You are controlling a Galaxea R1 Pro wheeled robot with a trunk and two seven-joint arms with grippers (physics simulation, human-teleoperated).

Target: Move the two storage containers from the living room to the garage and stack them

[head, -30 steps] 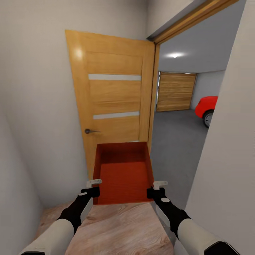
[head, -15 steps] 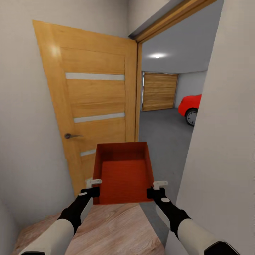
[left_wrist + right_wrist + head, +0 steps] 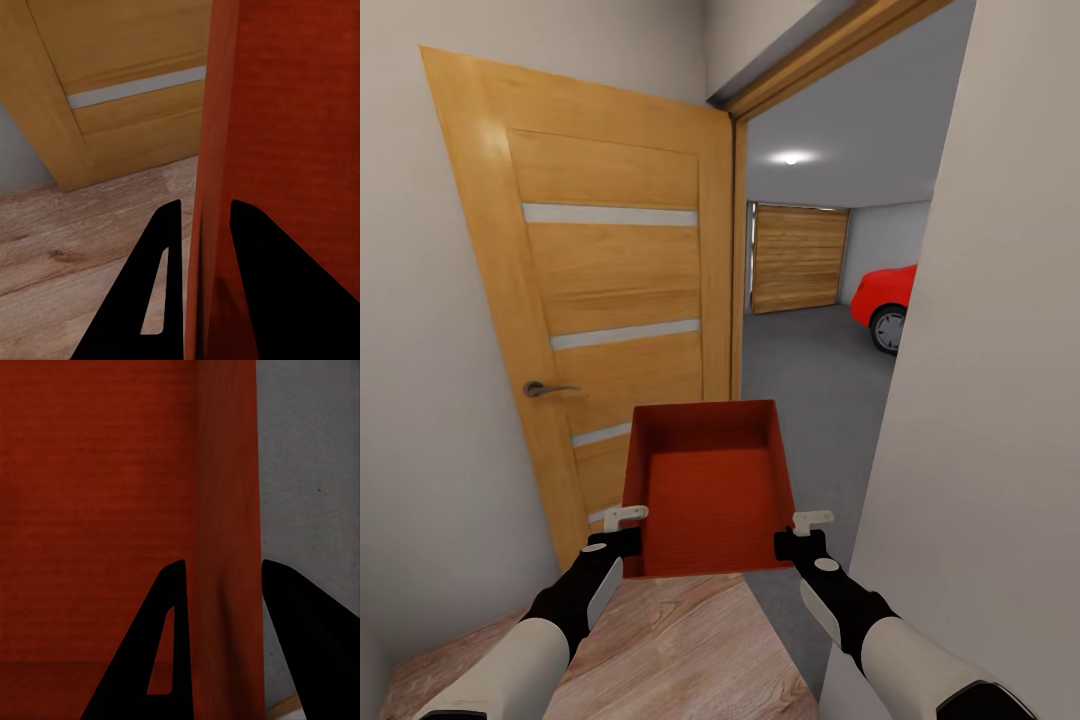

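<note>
We find one storage container [image 3: 710, 490] carried in front of us at the garage [image 3: 810, 340] doorway, beside the open wooden door [image 3: 610, 300]. Our left hand [image 3: 201, 247] is clamped on its left wall, our right hand [image 3: 223, 607] on its right wall; wood-plank floor [image 3: 680, 650] lies beneath

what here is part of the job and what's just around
Part of the job:
- storage container, held by both claws
- left claw and right claw, each clamped on a side wall
- garage floor through the doorway

Just around:
- wooden door, open
- red car
- garage panel door
- wood-plank floor
</note>
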